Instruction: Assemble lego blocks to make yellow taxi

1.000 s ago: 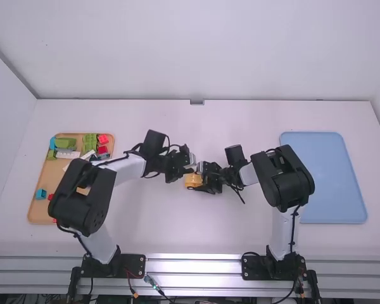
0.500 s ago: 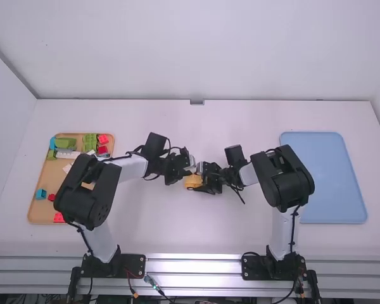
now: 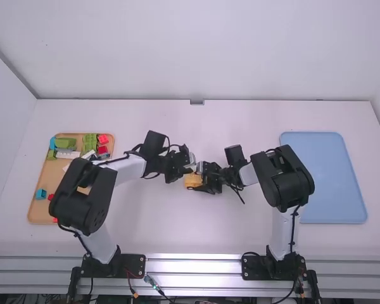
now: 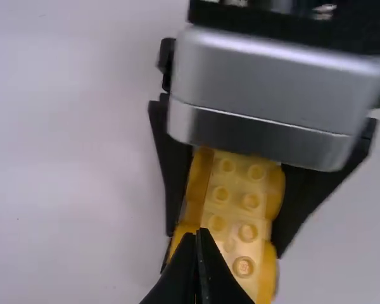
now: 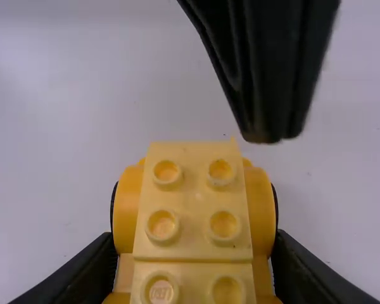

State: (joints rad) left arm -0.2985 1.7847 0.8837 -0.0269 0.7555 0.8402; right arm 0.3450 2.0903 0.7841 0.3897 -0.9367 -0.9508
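My left gripper (image 3: pixel 190 167) is over the table's middle, right beside the yellow car body (image 3: pixel 192 181), which my right gripper (image 3: pixel 204 180) grips from the right. In the left wrist view, the left gripper (image 4: pixel 200 234) has its fingers together with nothing between them, above the near end of the yellow car body (image 4: pixel 246 202). In the right wrist view, the right gripper (image 5: pixel 195 237) is closed across the sides of the studded yellow car body (image 5: pixel 193 202); the left gripper's black tips come down just beyond its far edge. Whether those tips touch it, I cannot tell.
An orange tray (image 3: pixel 35 214) with green, red, blue and white blocks lies on the left, partly under the left arm. On the right lies a blue tray (image 3: pixel 332 177), with the right arm's elbow next to its left edge.
The left arm's elbow has swung slightly right and then back left, its gripper shifting only a little beside the car body. The right arm and the car body have stayed in place.
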